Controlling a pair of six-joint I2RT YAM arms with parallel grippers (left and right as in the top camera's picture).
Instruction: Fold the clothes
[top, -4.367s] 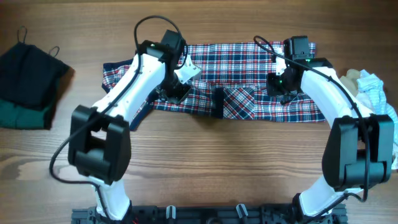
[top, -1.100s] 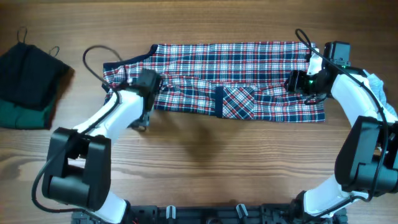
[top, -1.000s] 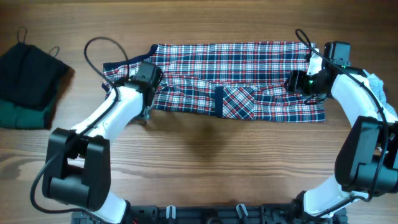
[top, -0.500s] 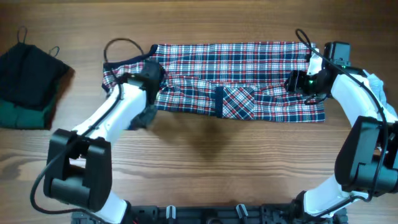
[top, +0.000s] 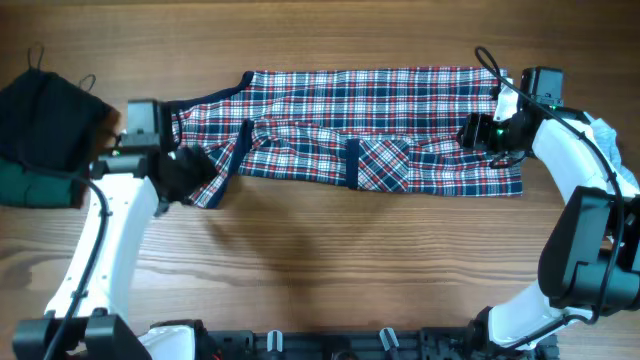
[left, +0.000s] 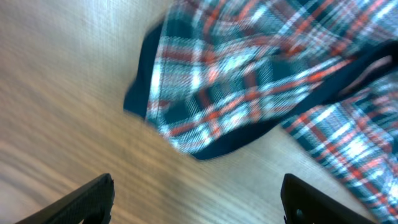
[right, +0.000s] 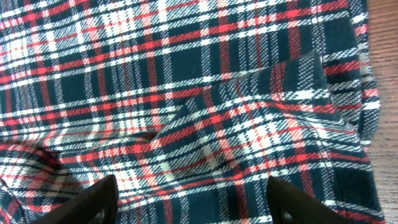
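The plaid garment of the clothes (top: 380, 125) lies spread lengthwise across the table, red, navy and white with navy trim. Its left corner (left: 205, 112) rests flat on the wood just ahead of my left gripper (left: 198, 184), which is open with only bare wood between its fingers. From above, the left gripper (top: 192, 172) sits at the garment's lower left corner. My right gripper (right: 193, 184) is open just over the plaid fabric (right: 199, 93), with nothing pinched; in the overhead view the right gripper (top: 472, 134) is at the garment's right end.
A dark pile of black and green clothing (top: 40, 135) lies at the far left, close to the left arm. A light, whitish heap of clothes (top: 600, 135) sits at the right edge behind the right arm. Bare wooden table (top: 330, 260) stretches in front of the garment.
My left gripper opened and let go of the garment's left corner, then the arm swung out to the left. The corner now lies on the table. The right arm moved a little to the right and its gripper opened.
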